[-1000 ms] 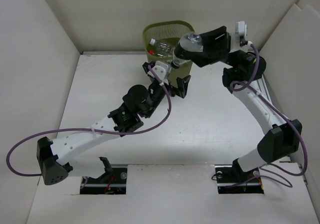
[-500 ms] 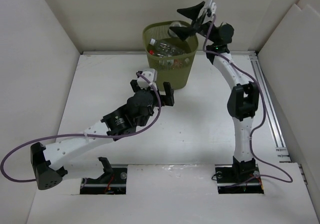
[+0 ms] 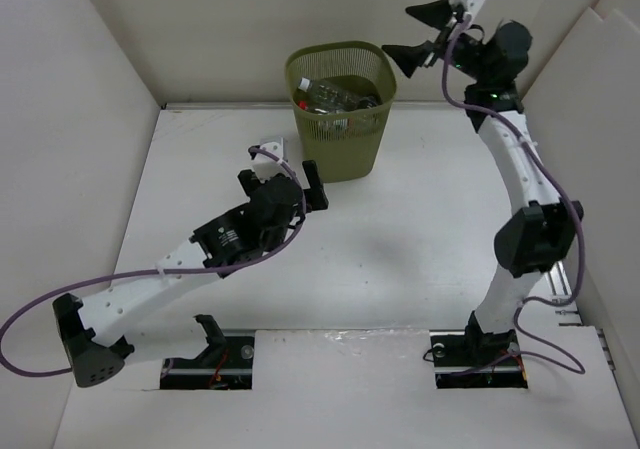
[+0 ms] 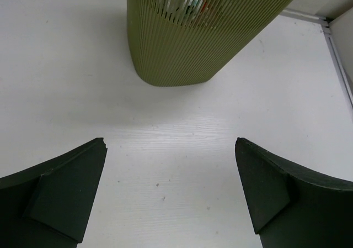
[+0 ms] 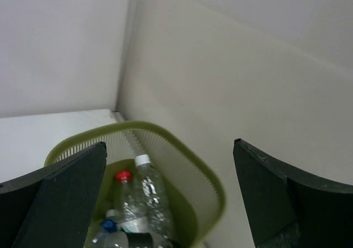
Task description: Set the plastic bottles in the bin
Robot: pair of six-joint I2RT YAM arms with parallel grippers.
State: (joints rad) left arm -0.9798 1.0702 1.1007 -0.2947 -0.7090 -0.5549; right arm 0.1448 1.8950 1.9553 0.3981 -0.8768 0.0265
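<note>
The olive-green mesh bin [image 3: 340, 124] stands upright at the back of the table, and its wall fills the top of the left wrist view [image 4: 187, 43]. Several clear plastic bottles [image 3: 335, 95] lie inside it; the right wrist view shows them [image 5: 146, 201] with white, red and blue caps. My right gripper [image 3: 420, 32] hangs open and empty in the air, right of the bin's rim. My left gripper [image 3: 283, 181] is open and empty over the table, in front of the bin and a little to its left, apart from it.
White walls enclose the table on the left, back and right. A metal rail [image 3: 535, 184] runs along the right side. The arm bases [image 3: 210, 354] sit at the near edge.
The right gripper opened and let its bottle drop into the bin, then swung to the right. The left arm drew back from the bin toward the near left.
</note>
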